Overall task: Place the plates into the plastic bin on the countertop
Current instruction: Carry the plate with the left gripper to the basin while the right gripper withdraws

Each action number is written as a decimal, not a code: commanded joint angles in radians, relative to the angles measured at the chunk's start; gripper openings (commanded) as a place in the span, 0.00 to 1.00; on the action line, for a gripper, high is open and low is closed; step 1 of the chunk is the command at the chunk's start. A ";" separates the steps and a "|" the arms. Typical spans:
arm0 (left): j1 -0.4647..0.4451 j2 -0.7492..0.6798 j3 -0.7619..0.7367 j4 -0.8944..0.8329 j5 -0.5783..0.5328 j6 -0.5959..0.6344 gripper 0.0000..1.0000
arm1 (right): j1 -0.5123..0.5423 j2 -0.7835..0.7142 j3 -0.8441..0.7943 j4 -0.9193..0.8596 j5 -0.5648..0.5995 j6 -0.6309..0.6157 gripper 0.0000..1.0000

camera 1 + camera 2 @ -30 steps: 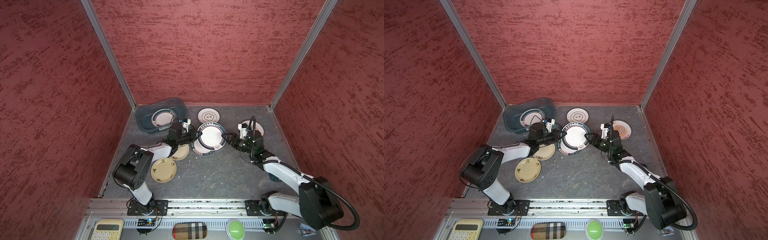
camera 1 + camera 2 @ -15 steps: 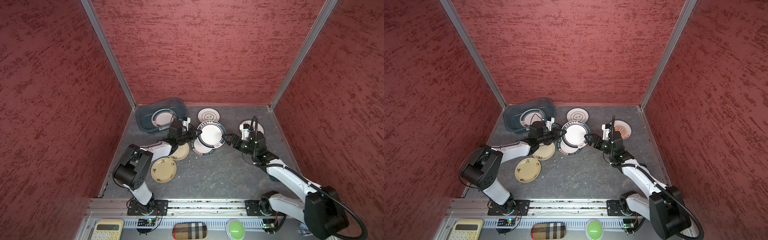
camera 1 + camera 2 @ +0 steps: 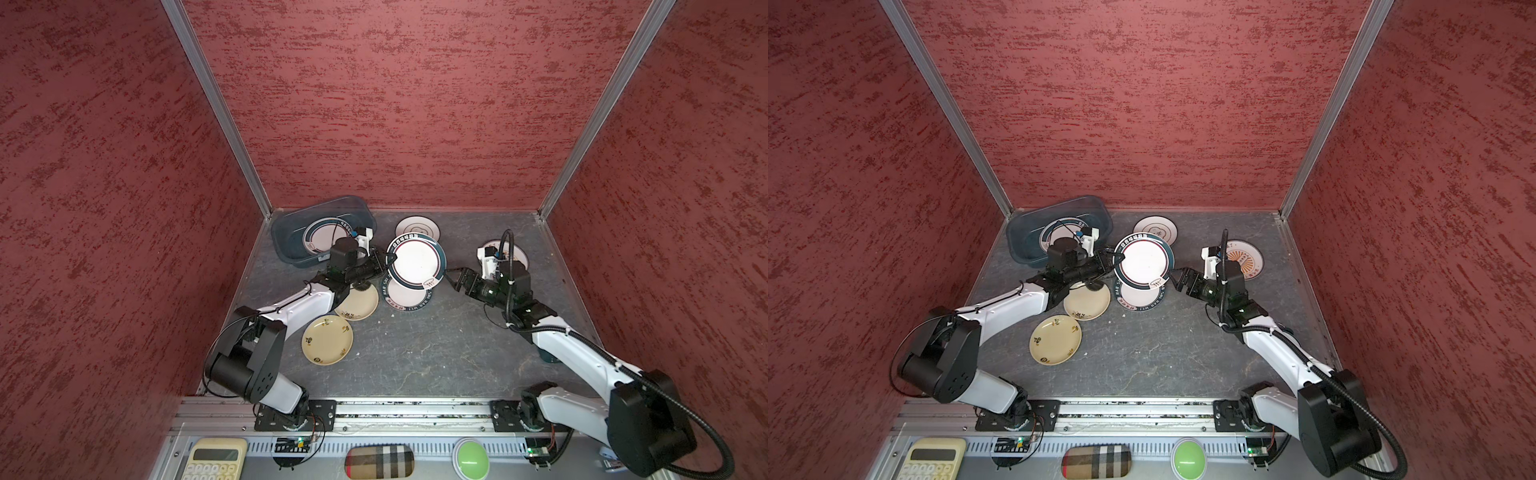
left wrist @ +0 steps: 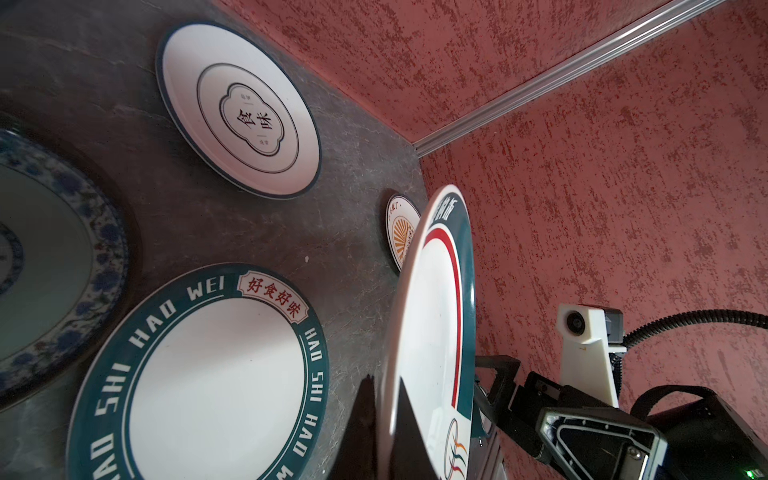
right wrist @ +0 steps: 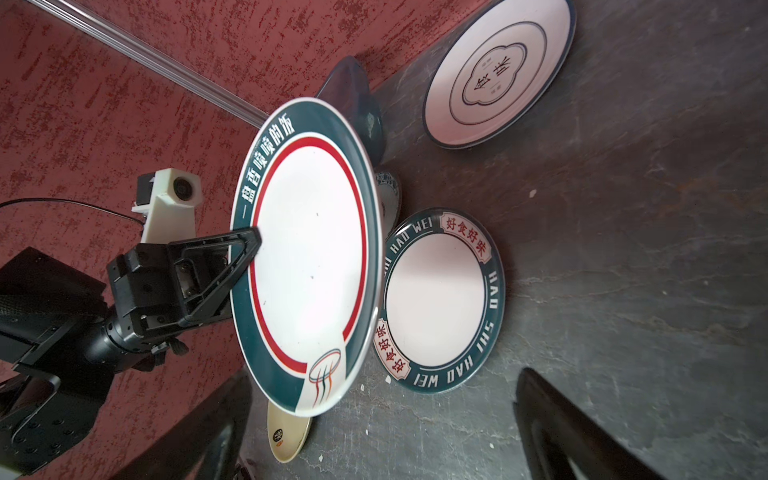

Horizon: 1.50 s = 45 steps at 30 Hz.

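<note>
My left gripper is shut on the left rim of a white plate with a dark-teal rim and red ring, tilted up in the air. My right gripper stands open just right of that plate, not touching it. The plastic bin at the back left holds one teal-rimmed plate. On the countertop lie a "HAO WEI" plate, a white plate, an orange sunburst plate, two cream plates and a blue-patterned plate.
Red walls close in the back and both sides. A metal rail runs along the front, with a calculator, a plaid case and a green button beyond it. The left forearm lies to the left of the cream plates.
The right gripper's jaws have spread wider beside the plate's rim. The plate in the left gripper has shifted slightly toward the back.
</note>
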 commanded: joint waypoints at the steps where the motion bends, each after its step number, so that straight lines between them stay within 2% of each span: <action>1: 0.024 -0.042 0.026 -0.024 -0.041 0.032 0.00 | 0.009 0.000 0.040 0.020 -0.011 -0.034 0.99; 14: 0.077 -0.075 0.036 -0.046 -0.067 0.052 0.00 | 0.009 0.003 0.021 0.027 0.009 -0.073 0.99; 29: 0.267 -0.178 0.070 -0.133 -0.079 0.110 0.00 | 0.008 -0.006 0.009 0.028 0.004 -0.078 0.99; 32: 0.296 -0.190 0.041 -0.100 -0.126 0.096 0.00 | 0.008 -0.005 0.009 0.029 0.003 -0.078 0.99; 45: 0.418 -0.186 0.049 -0.047 -0.175 0.054 0.00 | 0.008 -0.038 -0.008 -0.001 -0.001 -0.078 0.99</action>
